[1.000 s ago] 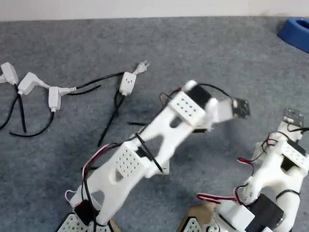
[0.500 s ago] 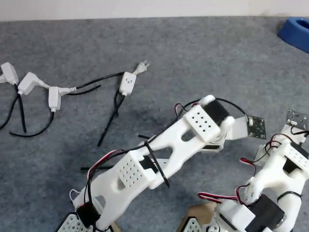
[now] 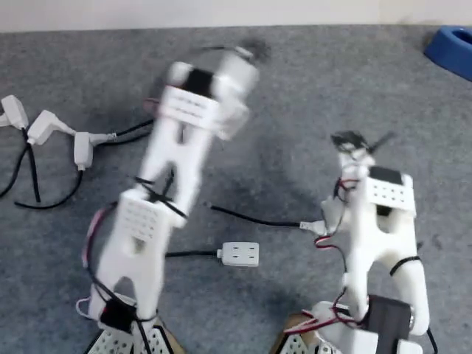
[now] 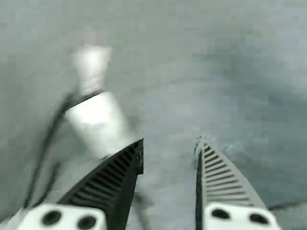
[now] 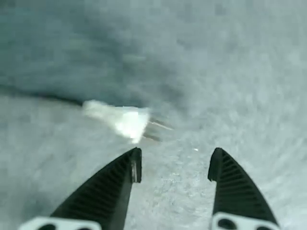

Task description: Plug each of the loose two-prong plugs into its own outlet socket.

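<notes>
Nearest the robot's side of the grey carpet, a white outlet socket lies flat with nothing plugged into it, its black cord trailing off to the left. Just beyond it and to the right, a loose two-prong plug lies on its side with its prongs bare, apart from that socket. The right gripper hangs over this plug with its jaws spread and empty; the plug sits ahead of the fingertips, not between them. Farther out, the left gripper, likewise spread and empty, hovers by a blurred white cord-end block; I cannot tell whether that is a socket. Farthest left lie three more white cord ends. The step in hand looks like the reach for the plug. Next, the right gripper needs to advance, lower and close on the plug's body, leaving the prongs free for the socket.
</notes>
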### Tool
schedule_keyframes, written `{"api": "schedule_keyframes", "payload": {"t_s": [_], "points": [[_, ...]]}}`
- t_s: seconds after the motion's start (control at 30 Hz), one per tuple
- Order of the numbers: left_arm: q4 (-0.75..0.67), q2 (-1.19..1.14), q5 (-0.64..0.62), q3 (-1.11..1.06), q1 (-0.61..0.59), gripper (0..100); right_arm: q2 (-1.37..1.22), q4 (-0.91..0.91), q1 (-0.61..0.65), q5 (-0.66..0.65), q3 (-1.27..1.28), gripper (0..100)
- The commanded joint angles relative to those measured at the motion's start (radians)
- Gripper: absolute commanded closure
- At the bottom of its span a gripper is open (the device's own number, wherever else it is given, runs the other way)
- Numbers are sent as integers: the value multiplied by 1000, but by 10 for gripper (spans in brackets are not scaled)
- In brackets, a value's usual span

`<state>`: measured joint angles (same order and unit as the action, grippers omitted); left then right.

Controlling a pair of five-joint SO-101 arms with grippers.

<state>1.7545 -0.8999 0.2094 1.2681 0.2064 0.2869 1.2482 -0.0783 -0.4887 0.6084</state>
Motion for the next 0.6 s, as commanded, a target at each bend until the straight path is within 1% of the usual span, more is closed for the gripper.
{"api": "schedule_keyframes", "payload": {"t_s": [0.0, 0.07, 0.17, 0.27, 0.33, 0.43, 0.5, 0.57], "points": [[9, 71, 26, 39, -213, 822, 79, 147, 114, -166, -139, 771], [9, 65, 87, 36, -268, 822, 82, 163, 177, -259, -163, 771], [11, 70, 158, 4, -335, 822, 81, 163, 269, -442, -153, 771], [12, 71, 259, -48, -387, 822, 81, 176, 321, -629, -133, 771], [11, 71, 305, -74, -427, 822, 81, 209, 337, -764, -114, 771], [11, 70, 331, -81, -493, 822, 81, 234, 329, -930, -68, 771], [9, 70, 358, -81, -529, 822, 81, 229, 305, -1005, -36, 771], [9, 70, 387, -81, -553, 822, 81, 174, 286, -1031, -7, 771]]}}
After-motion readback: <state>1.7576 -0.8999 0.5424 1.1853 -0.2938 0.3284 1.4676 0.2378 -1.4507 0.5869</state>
